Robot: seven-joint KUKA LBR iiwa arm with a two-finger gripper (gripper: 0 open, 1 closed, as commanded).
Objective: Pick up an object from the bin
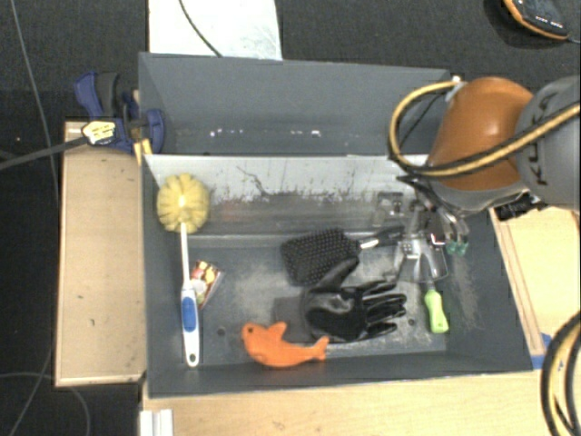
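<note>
Fig. 1. My one camera sits above the bin (245, 271) and looks down on it, tilted somewhat to one side, so the far wall (290, 98) shows as a broad band. It stands far enough back to frame the whole bin with a margin of surroundings. The arm (481, 134) comes in from my right, over the bin's far right corner.

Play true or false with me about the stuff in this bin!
1. The orange fish toy lies in the bin, near the view's lower edge. True.
2. The yellow brush lies on the right side. False: it lies along the left wall.
3. The black glove lies right next to the fish. True.
4. The claw is above the yellow brush. False: it is on the right side, close to a small green thing.
</note>
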